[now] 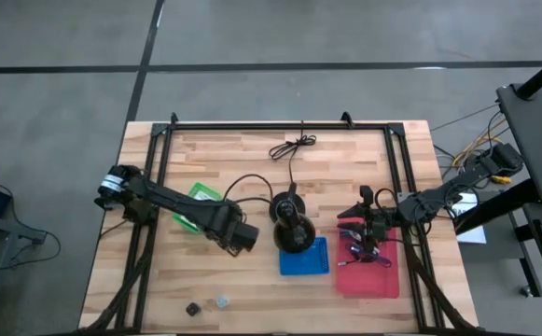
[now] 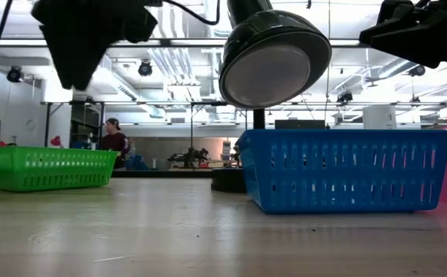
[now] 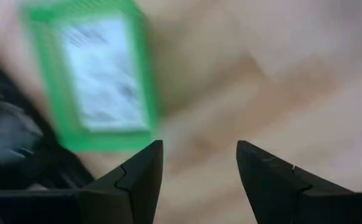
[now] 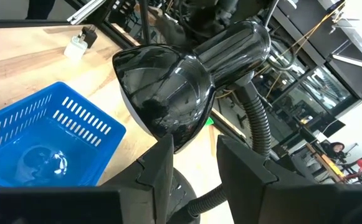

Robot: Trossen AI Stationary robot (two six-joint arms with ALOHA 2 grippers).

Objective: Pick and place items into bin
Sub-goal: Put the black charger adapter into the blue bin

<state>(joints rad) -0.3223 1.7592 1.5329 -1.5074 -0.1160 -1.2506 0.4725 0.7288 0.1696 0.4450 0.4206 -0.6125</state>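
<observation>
My left gripper [image 1: 243,237] [image 3: 199,146] hangs open above bare wood, fingers pointing down, between the green bin [image 1: 196,202] [image 3: 93,74] and the black desk lamp [image 1: 292,229]. Nothing is between its fingers. My right gripper [image 1: 360,224] [image 4: 195,142] waits level above the red bin [image 1: 382,280], open and empty, facing the lamp's head [image 4: 168,93]. Purple and dark items [image 1: 364,250] lie in the red bin. A tiny black cube [image 1: 193,308] and a grey cube [image 1: 221,301] sit on the table near its front edge. The blue bin [image 1: 304,257] [image 2: 346,169] stands beside the lamp.
A long black cord [image 1: 292,147] lies at the table's far middle and runs to the lamp. Black frame rails [image 1: 163,149] run along the far, left and right sides. Bare wood [image 1: 252,299] lies toward the near edge. A person [image 2: 115,142] shows far behind the table.
</observation>
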